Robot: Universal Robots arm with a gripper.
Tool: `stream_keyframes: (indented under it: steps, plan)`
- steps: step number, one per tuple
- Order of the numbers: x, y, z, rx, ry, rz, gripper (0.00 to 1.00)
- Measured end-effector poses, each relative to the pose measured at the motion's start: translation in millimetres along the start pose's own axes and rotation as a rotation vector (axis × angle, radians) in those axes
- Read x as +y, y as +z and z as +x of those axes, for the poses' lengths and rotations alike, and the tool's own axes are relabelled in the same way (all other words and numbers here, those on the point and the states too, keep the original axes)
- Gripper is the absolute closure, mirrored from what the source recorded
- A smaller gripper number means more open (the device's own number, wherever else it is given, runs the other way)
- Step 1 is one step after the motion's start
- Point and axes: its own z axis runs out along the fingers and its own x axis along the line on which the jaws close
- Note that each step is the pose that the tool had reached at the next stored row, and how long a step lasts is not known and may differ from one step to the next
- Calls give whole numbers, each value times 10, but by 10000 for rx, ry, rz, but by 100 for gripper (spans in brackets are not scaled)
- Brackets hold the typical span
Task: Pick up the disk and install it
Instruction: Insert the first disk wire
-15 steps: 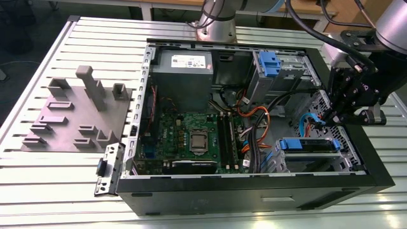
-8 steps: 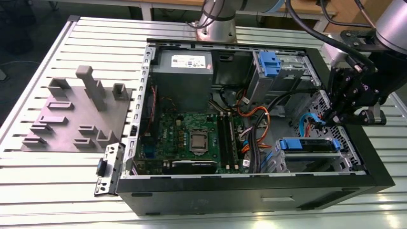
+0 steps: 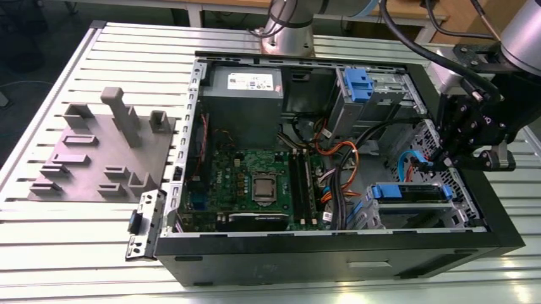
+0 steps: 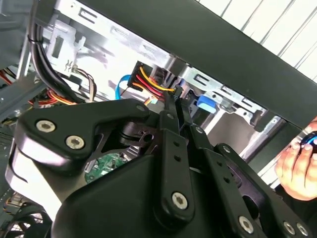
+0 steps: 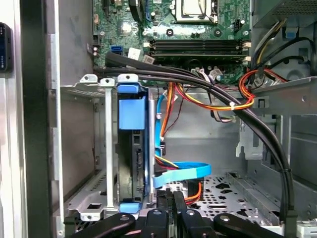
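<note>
The disk point(image 3: 412, 193) sits in the metal drive cage point(image 3: 448, 212) at the case's corner on the exterior view's right, with its blue carrier frame facing up. In the first wrist view the disk point(image 5: 131, 148) stands on edge between the cage rails, and a blue ribbon cable point(image 5: 181, 173) runs to its side. My gripper point(image 3: 445, 161) hangs over the case's edge beside the cage, apart from the disk. Its black fingers point(image 5: 166, 218) lie close together with a cable between them, which also shows in the second wrist view point(image 4: 176, 99).
The open computer case point(image 3: 338, 259) lies on a slatted white table point(image 3: 76, 234). Inside are a motherboard point(image 3: 253, 183), a grey power supply point(image 3: 245, 88), a second blue latch point(image 3: 359, 85) and bundles of cables point(image 5: 218, 99). A grey fixture block point(image 3: 101, 152) stands beside the case. A person's hand point(image 4: 297, 171) is outside it.
</note>
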Motion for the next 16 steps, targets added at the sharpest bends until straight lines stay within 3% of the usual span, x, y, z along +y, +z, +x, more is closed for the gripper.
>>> stream_keyframes:
  steps: [3,12,16]
  plan:
    - [27,-1,19,-3,-31,66,84]
    - [88,-3,61,-16,-171,379,84]
    - [121,-4,95,-21,-225,437,84]
